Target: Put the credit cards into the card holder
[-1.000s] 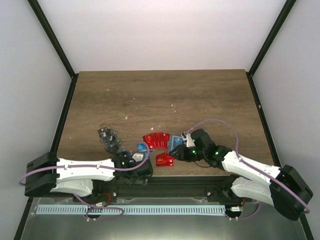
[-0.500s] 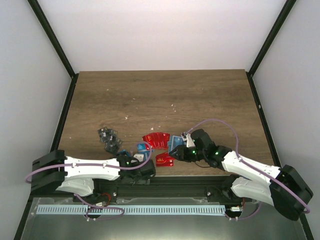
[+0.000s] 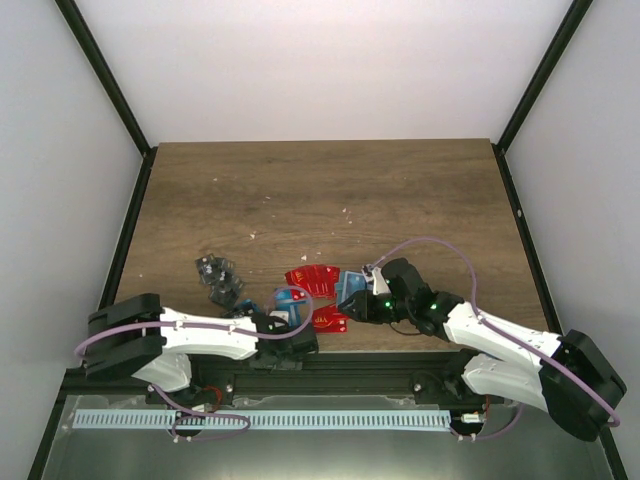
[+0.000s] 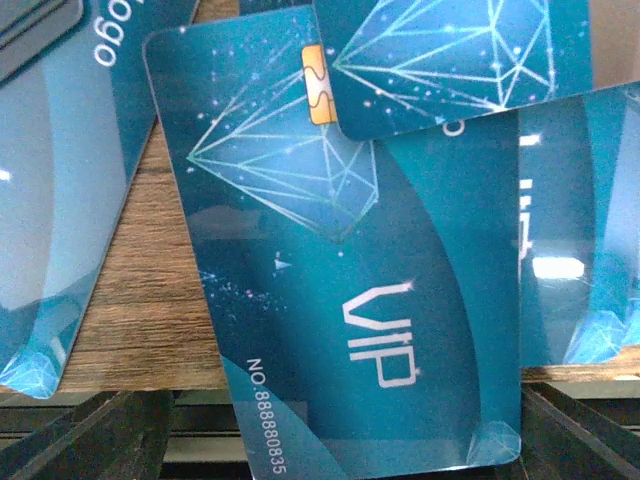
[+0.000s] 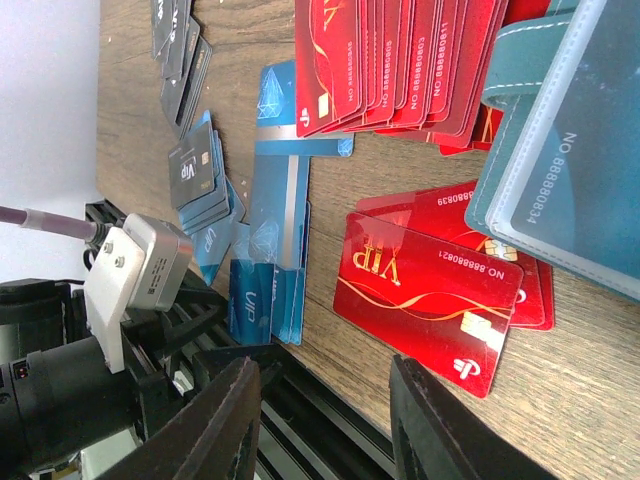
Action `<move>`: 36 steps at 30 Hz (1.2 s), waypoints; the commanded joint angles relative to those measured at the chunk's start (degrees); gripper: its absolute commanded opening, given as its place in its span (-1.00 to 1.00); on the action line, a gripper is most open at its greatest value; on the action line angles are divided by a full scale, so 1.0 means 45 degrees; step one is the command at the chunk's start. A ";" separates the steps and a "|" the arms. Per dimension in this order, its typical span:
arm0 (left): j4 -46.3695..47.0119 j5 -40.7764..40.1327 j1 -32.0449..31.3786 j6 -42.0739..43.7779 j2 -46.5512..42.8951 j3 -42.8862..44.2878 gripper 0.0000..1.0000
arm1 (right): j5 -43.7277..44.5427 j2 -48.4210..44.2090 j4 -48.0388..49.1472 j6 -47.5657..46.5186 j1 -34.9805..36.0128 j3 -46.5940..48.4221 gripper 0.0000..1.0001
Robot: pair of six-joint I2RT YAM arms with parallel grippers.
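Observation:
Several bright blue VIP cards overlap at the table's near edge and fill the left wrist view; they also show in the top view. My left gripper is low over them, jaws wide apart, holding nothing; it also shows in the top view. The teal card holder lies open with a blue card in its window. A fan of red cards lies beside it, and a few red cards lie nearer. My right gripper is open and empty above the nearer red cards and the card holder's edge.
Dark patterned cards lie left of the blue ones, also seen in the right wrist view. The table's near edge and black frame rail run right under the left gripper. The left arm's grey camera block sits close to the blue cards.
My left arm has lowered and tilted its gripper over the blue cards. The right arm and the cards have not moved.

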 commanded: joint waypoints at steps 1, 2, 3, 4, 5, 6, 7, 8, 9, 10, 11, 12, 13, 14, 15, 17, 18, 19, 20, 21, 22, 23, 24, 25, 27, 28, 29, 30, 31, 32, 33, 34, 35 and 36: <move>-0.0125 -0.0705 0.0127 -0.0250 0.0556 0.0634 0.70 | 0.0048 -0.0152 0.0112 -0.0309 0.0127 -0.0130 -0.24; -0.0150 -0.0733 0.0146 -0.0197 0.0696 0.0729 0.70 | 0.0038 -0.0154 0.0160 -0.0313 0.0127 -0.0146 -0.24; -0.0207 -0.0800 0.0160 -0.0163 0.0804 0.0839 0.70 | 0.0032 -0.0152 0.0200 -0.0303 0.0127 -0.0199 -0.24; -0.0234 -0.0842 0.0162 -0.0130 0.0868 0.0930 0.70 | 0.0033 -0.0152 0.0246 -0.0312 0.0127 -0.0230 -0.24; -0.0244 -0.0874 0.0182 -0.0091 0.0906 0.1005 0.70 | 0.0046 -0.0152 0.0286 -0.0298 0.0127 -0.0251 -0.24; -0.0268 -0.0922 0.0199 -0.0079 0.0918 0.1071 0.70 | 0.0037 -0.0152 0.0311 -0.0299 0.0112 -0.0288 -0.24; -0.0273 -0.0948 0.0225 -0.0063 0.0924 0.1101 0.70 | 0.0019 -0.0161 0.0336 -0.0274 0.0125 -0.0305 -0.24; -0.0257 -0.0958 0.0270 -0.0032 0.0910 0.1137 0.70 | 0.0015 -0.0153 0.0370 -0.0264 0.0127 -0.0314 -0.24; -0.0255 -0.0986 0.0315 -0.0011 0.0921 0.1148 0.70 | 0.0016 -0.0152 0.0390 -0.0266 0.0117 -0.0333 -0.24; -0.0264 -0.0995 0.0359 0.0026 0.0929 0.1169 0.70 | 0.0024 -0.0161 0.0409 -0.0273 0.0126 -0.0335 -0.24; -0.0246 -0.1004 0.0416 0.0053 0.0972 0.1162 0.70 | 0.0003 -0.0163 0.0429 -0.0281 0.0129 -0.0350 -0.24; -0.0226 -0.1009 0.0475 0.0085 0.0992 0.1164 0.70 | 0.0022 -0.0138 0.0463 -0.0282 0.0127 -0.0369 -0.24; -0.0197 -0.1017 0.0521 0.0114 0.1038 0.1179 0.68 | 0.0017 -0.0126 0.0496 -0.0265 0.0127 -0.0374 -0.24; -0.0140 -0.1004 0.0569 0.0144 0.1064 0.1190 0.66 | -0.0003 -0.0087 0.0508 -0.0266 0.0127 -0.0391 -0.24; -0.0084 -0.0973 0.0613 0.0214 0.1089 0.1204 0.64 | -0.0032 -0.0048 0.0549 -0.0273 0.0127 -0.0411 -0.24; -0.0040 -0.0994 0.0685 0.0358 0.1179 0.1357 0.56 | -0.0074 0.0035 0.0637 -0.0281 0.0137 -0.0430 -0.24; -0.0066 -0.1013 0.0718 0.0429 0.1252 0.1457 0.53 | -0.0085 0.0060 0.0677 -0.0275 0.0128 -0.0459 -0.24; -0.0082 -0.1045 0.0757 0.0503 0.1310 0.1533 0.49 | -0.0096 0.0077 0.0719 -0.0255 0.0125 -0.0468 -0.24; -0.0094 -0.1051 0.0803 0.0571 0.1359 0.1574 0.46 | -0.0105 0.0082 0.0748 -0.0245 0.0122 -0.0498 -0.24; -0.0076 -0.1052 0.0855 0.0643 0.1409 0.1594 0.43 | -0.0111 0.0083 0.0784 -0.0244 0.0126 -0.0512 -0.24; -0.0051 -0.1042 0.0891 0.0723 0.1435 0.1591 0.41 | -0.0107 0.0083 0.0788 -0.0239 0.0122 -0.0529 -0.24; -0.0024 -0.1038 0.0929 0.0750 0.1445 0.1584 0.37 | -0.0111 0.0101 0.0786 -0.0226 0.0126 -0.0530 -0.24; 0.0006 -0.1011 0.0942 0.0810 0.1447 0.1583 0.33 | -0.0109 0.0102 0.0791 -0.0229 0.0127 -0.0531 -0.24; 0.0035 -0.0998 0.0953 0.0863 0.1415 0.1573 0.31 | -0.0109 0.0092 0.0791 -0.0225 0.0127 -0.0531 -0.24; 0.0017 -0.0967 0.0963 0.0922 0.1329 0.1598 0.28 | -0.0090 0.0120 0.0791 -0.0225 0.0129 -0.0517 -0.24; 0.0016 -0.0919 0.0963 0.0963 0.1256 0.1570 0.26 | -0.0097 0.0136 0.0791 -0.0226 0.0127 -0.0512 -0.24; 0.0009 -0.0862 0.0965 0.0990 0.1179 0.1527 0.24 | -0.0105 0.0138 0.0774 -0.0232 0.0127 -0.0494 -0.24; 0.0042 -0.0740 0.0963 0.1001 0.1057 0.1473 0.22 | -0.0096 0.0156 0.0738 -0.0225 0.0127 -0.0475 -0.24; 0.0083 -0.0625 0.0948 0.1056 0.0942 0.1383 0.20 | -0.0094 0.0160 0.0724 -0.0224 0.0127 -0.0450 -0.24; 0.0176 -0.0488 0.0944 0.1114 0.0795 0.1260 0.19 | -0.0078 0.0161 0.0702 -0.0229 0.0127 -0.0428 -0.24; 0.0273 -0.0383 0.0948 0.1160 0.0648 0.1117 0.17 | -0.0076 0.0134 0.0690 -0.0239 0.0127 -0.0405 -0.24; 0.0307 -0.0299 0.0934 0.1176 0.0500 0.1009 0.17 | -0.0083 0.0140 0.0645 -0.0226 0.0127 -0.0364 -0.24; 0.0311 -0.0279 0.0925 0.1185 0.0335 0.0910 0.16 | -0.0086 0.0131 0.0622 -0.0210 0.0127 -0.0334 -0.24; 0.0285 -0.0267 0.0907 0.1191 0.0138 0.0822 0.16 | -0.0067 0.0123 0.0602 -0.0207 0.0127 -0.0313 -0.24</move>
